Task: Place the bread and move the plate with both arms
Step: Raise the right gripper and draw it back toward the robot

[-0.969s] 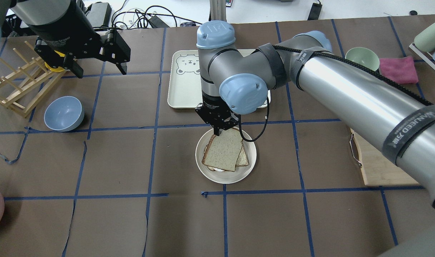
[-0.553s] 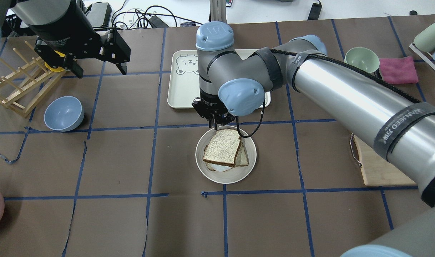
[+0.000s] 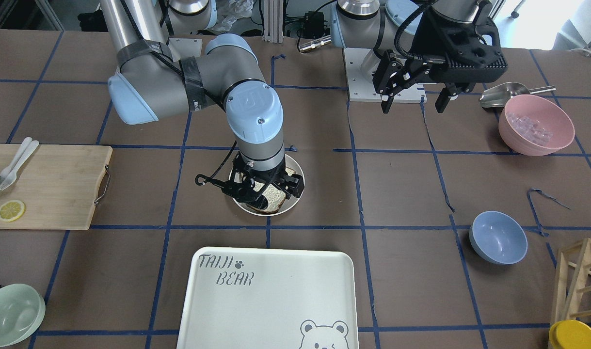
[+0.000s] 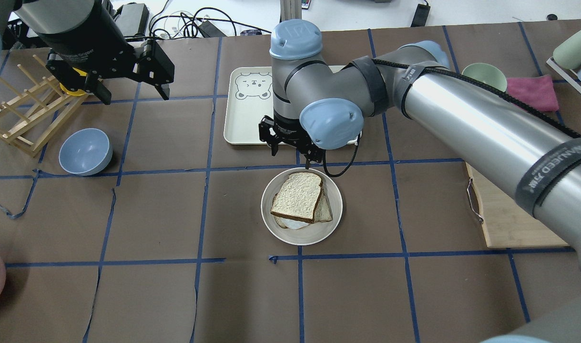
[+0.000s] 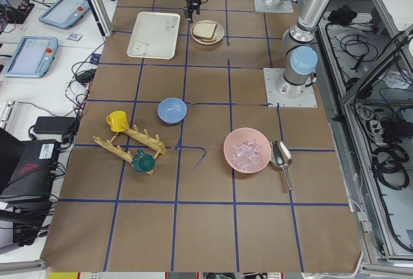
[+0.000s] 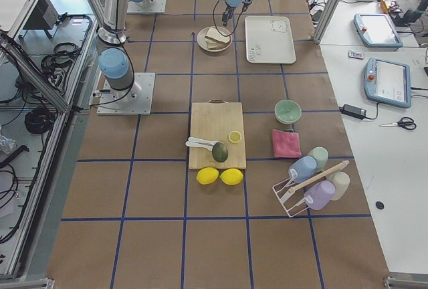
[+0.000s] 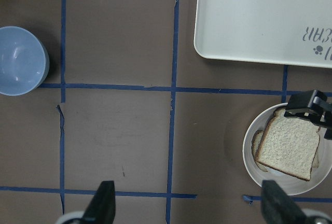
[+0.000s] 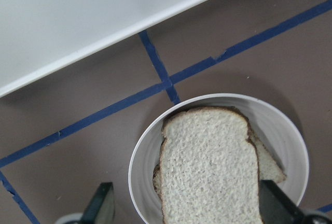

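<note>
The pale bread slice lies flat on the round cream plate, on top of a darker slice with egg white showing at its edge. My right gripper is open and empty. It hangs above the plate's far rim, clear of the bread. In the right wrist view the bread and plate lie right below the gripper. My left gripper is open and empty, high over the table's far left. Its wrist view shows the plate at the right edge.
The white bear-print tray lies just beyond the plate. A blue bowl and a wooden rack stand at the left. A cutting board and a green bowl are at the right. A pink bowl is near the left arm.
My right gripper let go of the bread, opened, and drew back toward the tray. The bread now rests flat on the plate. The left arm has not moved.
</note>
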`<move>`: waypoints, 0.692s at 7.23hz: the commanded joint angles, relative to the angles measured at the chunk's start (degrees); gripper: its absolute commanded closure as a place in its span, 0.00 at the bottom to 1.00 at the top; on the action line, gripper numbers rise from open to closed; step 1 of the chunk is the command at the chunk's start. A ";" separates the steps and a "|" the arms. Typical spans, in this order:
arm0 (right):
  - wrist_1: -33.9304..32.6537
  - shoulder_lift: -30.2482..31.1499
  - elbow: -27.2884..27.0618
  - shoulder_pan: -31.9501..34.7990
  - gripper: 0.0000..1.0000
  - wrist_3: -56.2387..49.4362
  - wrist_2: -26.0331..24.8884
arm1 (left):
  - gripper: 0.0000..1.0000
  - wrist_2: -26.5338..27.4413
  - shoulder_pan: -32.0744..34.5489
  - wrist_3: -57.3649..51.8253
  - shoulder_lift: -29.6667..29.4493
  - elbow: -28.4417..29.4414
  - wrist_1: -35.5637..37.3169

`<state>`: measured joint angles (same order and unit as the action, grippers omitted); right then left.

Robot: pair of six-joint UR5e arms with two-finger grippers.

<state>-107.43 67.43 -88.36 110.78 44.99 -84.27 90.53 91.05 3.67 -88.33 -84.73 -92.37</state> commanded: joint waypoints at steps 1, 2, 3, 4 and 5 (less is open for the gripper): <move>6.04 6.10 0.11 -4.75 0.00 -10.14 -1.25 | 0.00 0.00 0.00 0.02 0.00 0.00 -0.01; 7.40 9.09 0.03 -6.70 0.00 -10.96 -0.73 | 0.00 0.00 0.00 0.02 0.00 0.00 -0.01; 10.46 10.43 0.29 -7.24 0.00 -11.32 -1.16 | 0.00 0.00 0.00 0.02 0.00 0.00 -0.01; 11.18 11.57 0.47 -7.33 0.00 -13.67 -1.25 | 0.00 0.00 0.00 -0.07 0.09 0.00 -0.09; 11.28 13.15 0.21 -7.33 0.00 -18.74 -1.08 | 0.00 0.00 -0.09 0.02 0.18 -0.09 -0.09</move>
<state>-96.89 78.71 -88.05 103.63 31.00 -85.41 90.53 91.04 3.65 -88.24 -84.74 -92.43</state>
